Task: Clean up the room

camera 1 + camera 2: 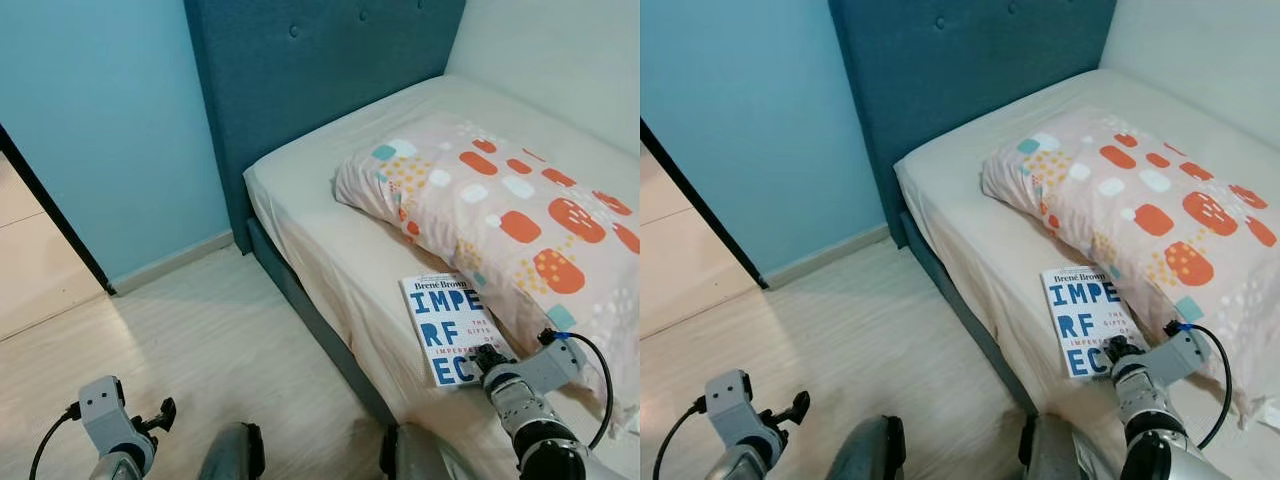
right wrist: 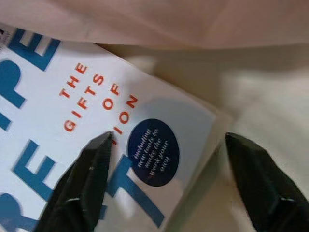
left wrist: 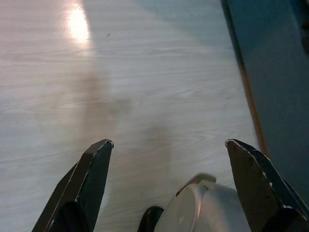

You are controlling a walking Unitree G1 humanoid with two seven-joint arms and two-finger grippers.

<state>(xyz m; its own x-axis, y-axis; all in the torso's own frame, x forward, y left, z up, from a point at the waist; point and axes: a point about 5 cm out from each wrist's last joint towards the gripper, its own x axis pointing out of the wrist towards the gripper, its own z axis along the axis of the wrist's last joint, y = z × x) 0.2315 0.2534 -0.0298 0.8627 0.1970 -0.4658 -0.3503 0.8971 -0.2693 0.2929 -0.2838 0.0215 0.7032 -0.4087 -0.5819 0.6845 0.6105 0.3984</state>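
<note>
On smooth sheet, glossy rectangular book [image 1: 447, 328], right claw [image 2: 166, 159] wide above it.

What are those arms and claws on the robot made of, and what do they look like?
Both arms are silver metal with boxy grey wrist blocks and looping black cables. The left gripper and right gripper each carry two long, tapering black fingers.

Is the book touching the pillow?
Touching. In the left eye view the book lies on the bed with its far edge tucked against the pillow, no gap between.
</note>
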